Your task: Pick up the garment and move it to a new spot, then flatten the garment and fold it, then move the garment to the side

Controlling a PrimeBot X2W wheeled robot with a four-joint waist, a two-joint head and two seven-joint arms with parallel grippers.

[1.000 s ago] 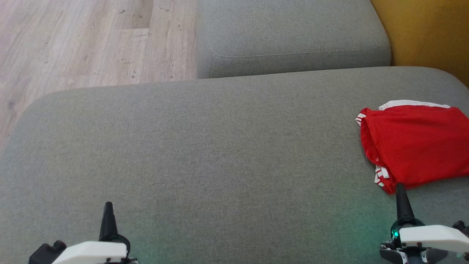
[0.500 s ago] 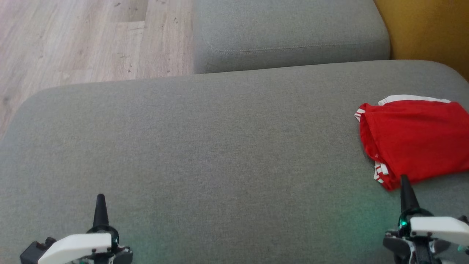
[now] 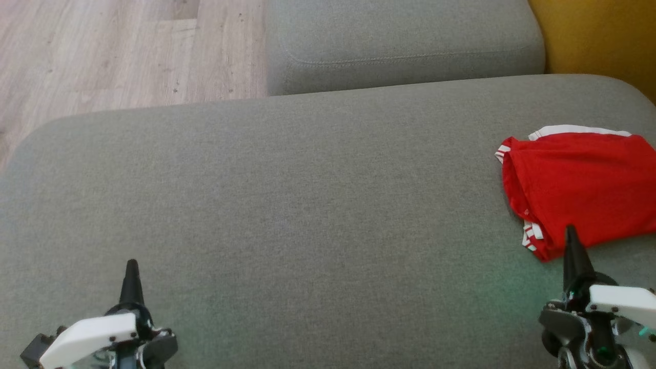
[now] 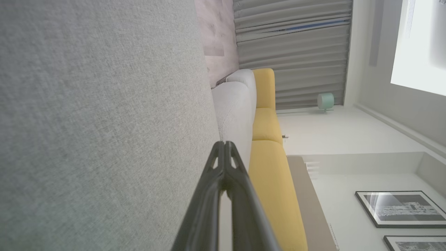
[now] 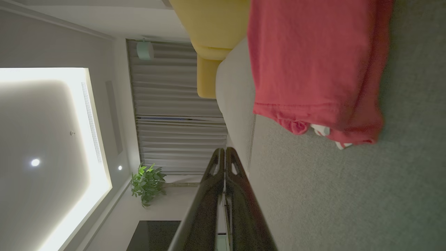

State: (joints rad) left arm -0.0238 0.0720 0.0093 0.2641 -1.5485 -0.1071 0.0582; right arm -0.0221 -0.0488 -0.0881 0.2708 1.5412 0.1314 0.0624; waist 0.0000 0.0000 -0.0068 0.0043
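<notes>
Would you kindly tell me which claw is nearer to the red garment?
Right. The right claw is by the near edge of the red garment; the left claw is far across the cushion.

The garment (image 3: 584, 189) at the right is red with white stripes. The cushion (image 3: 287, 215) is grey. The floor (image 3: 102, 51) is pale wood.

Head view evenly lit, sharp; right wrist view dim, ceiling light (image 5: 52, 139) glaring.

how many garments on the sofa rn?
1: red garment, white trim, at the right end of the grey sofa, just beyond the right hand. More could lie off-frame.
</notes>
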